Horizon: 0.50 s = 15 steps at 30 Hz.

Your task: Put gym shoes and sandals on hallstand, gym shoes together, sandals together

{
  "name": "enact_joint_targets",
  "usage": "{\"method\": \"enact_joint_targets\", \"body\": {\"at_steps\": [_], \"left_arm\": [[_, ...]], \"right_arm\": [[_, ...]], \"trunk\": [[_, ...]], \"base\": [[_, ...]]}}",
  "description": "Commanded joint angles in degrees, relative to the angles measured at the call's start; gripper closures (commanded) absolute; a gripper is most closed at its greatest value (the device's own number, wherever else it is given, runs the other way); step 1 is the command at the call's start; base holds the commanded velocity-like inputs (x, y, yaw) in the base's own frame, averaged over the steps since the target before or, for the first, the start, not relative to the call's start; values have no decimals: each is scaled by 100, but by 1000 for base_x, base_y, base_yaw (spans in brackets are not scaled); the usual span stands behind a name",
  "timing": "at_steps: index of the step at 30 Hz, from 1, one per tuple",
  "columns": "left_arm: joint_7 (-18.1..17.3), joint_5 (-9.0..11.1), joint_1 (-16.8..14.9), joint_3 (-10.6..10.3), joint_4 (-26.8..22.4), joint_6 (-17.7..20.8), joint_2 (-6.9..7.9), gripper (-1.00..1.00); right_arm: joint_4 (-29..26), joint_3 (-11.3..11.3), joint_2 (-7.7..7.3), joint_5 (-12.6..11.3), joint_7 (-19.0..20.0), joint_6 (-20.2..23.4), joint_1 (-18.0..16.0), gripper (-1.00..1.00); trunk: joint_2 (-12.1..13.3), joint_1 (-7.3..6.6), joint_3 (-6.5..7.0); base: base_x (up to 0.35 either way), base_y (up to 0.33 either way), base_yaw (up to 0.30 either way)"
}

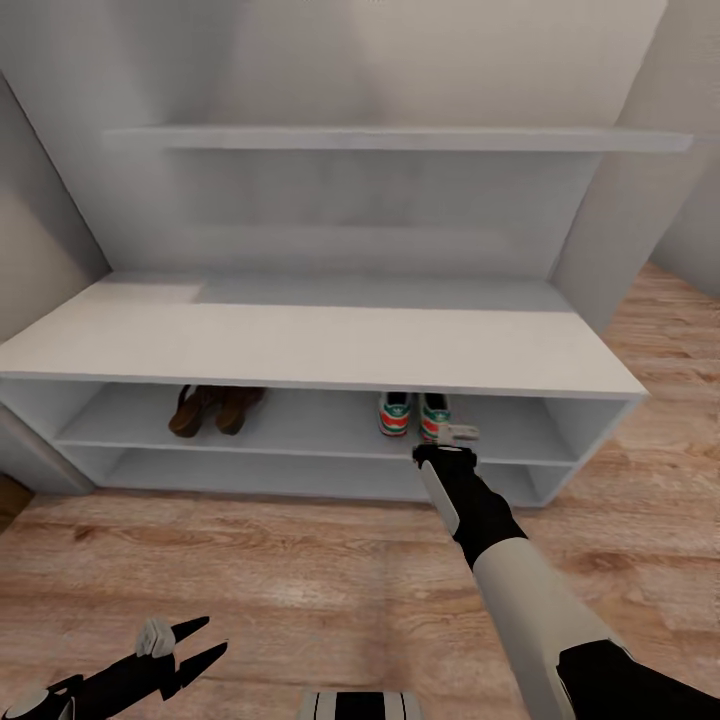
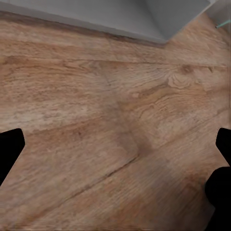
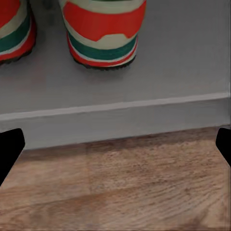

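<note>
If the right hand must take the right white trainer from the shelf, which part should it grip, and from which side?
Probably the heel of the right white trainer with green stripes. It faces the open front of the pale grey shoe rack, where the right hand hangs open. Come in level from the front; the bench top blocks a grasp from above.

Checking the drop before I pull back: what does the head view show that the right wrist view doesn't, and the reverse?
Head view: both flat brown leather sandals side by side on the pale grey hallstand's upper low shelf, the open left claw, and the right claw by the trainers. Right wrist view: close heel detail, red-orange patches and green stripes, heels set back from the shelf edge. Both: the white lace-up trainers together on that shelf, wood-grain floor below.
</note>
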Motion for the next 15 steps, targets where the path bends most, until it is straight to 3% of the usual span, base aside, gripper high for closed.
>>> {"method": "enact_joint_targets", "body": {"at_steps": [1, 15], "left_arm": [[-19, -60, -3, 46, -2, -58, -5, -100], [-21, -40, -6, 46, -2, -58, -2, -100]], "right_arm": [[-5, 12, 0, -60, -53, 10, -3, -100], [28, 20, 0, -51, -53, 10, 5, -100]], "trunk": [[-2, -5, -4], [-2, -5, -4]], "base": [[-335, 0, 0], [-336, 0, 0]]}}
